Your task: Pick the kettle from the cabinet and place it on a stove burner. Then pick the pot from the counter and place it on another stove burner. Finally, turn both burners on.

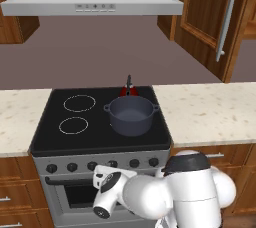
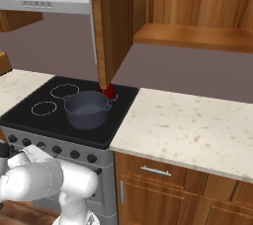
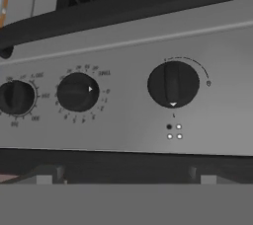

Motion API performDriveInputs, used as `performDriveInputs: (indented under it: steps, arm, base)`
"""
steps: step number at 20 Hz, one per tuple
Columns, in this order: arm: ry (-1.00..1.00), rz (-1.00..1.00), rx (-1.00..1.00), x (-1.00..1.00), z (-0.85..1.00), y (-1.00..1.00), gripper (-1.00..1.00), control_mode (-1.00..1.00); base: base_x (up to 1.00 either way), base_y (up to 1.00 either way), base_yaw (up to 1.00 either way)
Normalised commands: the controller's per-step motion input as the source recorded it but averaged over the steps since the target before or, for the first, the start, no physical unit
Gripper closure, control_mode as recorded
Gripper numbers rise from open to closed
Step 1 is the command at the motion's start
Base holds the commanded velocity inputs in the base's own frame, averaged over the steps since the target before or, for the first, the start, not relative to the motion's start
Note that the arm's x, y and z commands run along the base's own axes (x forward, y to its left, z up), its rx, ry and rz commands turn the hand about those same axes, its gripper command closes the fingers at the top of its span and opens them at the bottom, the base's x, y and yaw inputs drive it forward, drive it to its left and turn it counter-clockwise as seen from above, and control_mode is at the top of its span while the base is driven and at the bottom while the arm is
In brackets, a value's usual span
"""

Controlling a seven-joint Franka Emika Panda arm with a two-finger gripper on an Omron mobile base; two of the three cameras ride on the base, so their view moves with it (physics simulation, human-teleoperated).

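A kitchen scene. The dark blue-grey pot [image 1: 130,114] sat on the right half of the black glass cooktop [image 1: 55,137], and no contents were visible in it. Just behind it, partly hidden by it, stood the small red kettle [image 1: 128,90], with its black handle rising above the pot's rim. Judging by this, both vessels had already been placed on the stove, and what remained was turning the two burners on.

Two thin white burner rings [image 1: 79,103] on the left half of the cooktop were bare. The rings under the pot and kettle could not be made out.

The wood wall cabinet [image 2: 190,9] hung up on the right with its door [image 2: 112,24] swung open, and the part of its inner shelf in sight was bare. The speckled beige worktop [image 2: 188,130] beside the stove carried nothing in sight.

The arm reached low, in front of the stove's silver control panel. The claw [image 1: 106,182] faced a row of black knobs [image 3: 173,84], close but not touching them; its fingers were spread wide and held nothing.
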Motion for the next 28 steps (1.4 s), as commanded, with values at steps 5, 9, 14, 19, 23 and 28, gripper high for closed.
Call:
performDriveInputs:
  steps: [5,9,14,19,23,28]
  arm:
    - [0.0,0.0,0.0,0.12,-0.05,0.0,-1.0,-1.0]
    - [0.0,0.0,0.0,0.16,-0.06,0.0,-1.0,-1.0]
    - [0.0,0.01,-0.02,0.17,-0.19,0.0,-1.0,-1.0]
    - [0.0,0.0,-0.01,0.17,-0.16,0.03,-1.0,-1.0]
    - [0.0,0.01,-0.01,0.18,-0.19,0.11,-1.0,-1.0]
    - [0.0,0.01,-0.02,0.16,-0.21,0.15,-1.0,-1.0]
  base:
    - [0.0,0.0,0.0]
    - [0.0,0.0,0.0]
    - [0.0,0.0,0.0]
    - [0.0,0.0,0.0]
    - [0.0,0.0,0.0]
    - [0.0,0.0,0.0]
